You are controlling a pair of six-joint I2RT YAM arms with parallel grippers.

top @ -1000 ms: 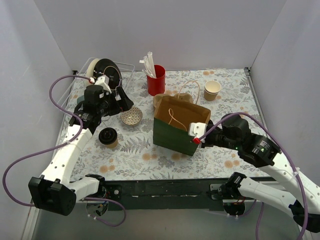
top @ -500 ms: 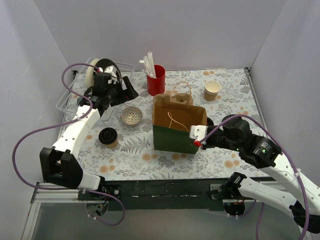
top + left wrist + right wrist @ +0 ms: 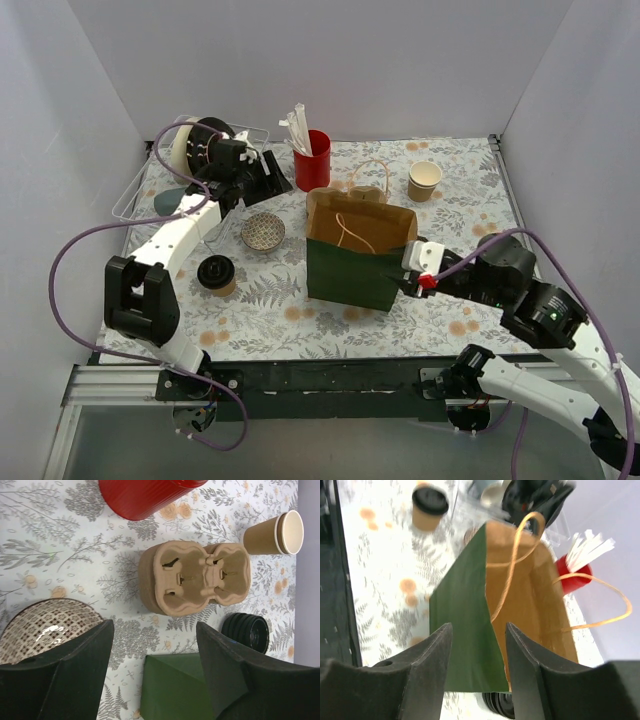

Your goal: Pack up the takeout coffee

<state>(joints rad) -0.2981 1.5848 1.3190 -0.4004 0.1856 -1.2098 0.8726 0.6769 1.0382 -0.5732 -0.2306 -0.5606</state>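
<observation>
The lidded coffee (image 3: 216, 274) stands left of the open green bag (image 3: 355, 265), apart from it, a bowl (image 3: 262, 232) just behind. Left gripper (image 3: 154, 630) hangs spread and empty near the rack (image 3: 138, 187); right gripper (image 3: 479, 630) is spread astride the bag's edge.

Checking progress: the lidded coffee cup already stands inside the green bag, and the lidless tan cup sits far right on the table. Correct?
No. The top view shows the lidded coffee cup standing on the table left of the green bag, not inside it. The lidless tan cup does sit far right.
</observation>
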